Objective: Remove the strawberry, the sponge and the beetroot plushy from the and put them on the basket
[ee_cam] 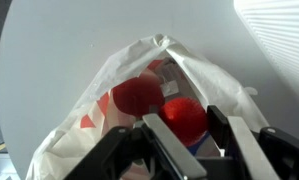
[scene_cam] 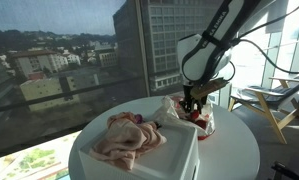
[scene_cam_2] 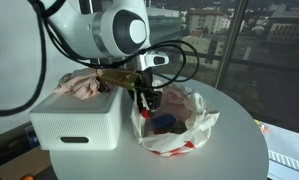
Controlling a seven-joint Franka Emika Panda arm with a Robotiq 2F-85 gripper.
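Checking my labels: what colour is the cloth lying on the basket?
The cloth is pink, clearest in an exterior view, atop the white basket.

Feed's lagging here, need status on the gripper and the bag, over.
Gripper at bag mouth, grip unclear. Strawberry between fingers, beetroot plushy beside it. Pink cloth on the basket.

Above the black tool [scene_cam_2: 146, 104], the arm [scene_cam_2: 109, 30] is glossy white with rounded joints, and black cables [scene_cam_2: 185, 52] loop beside it.
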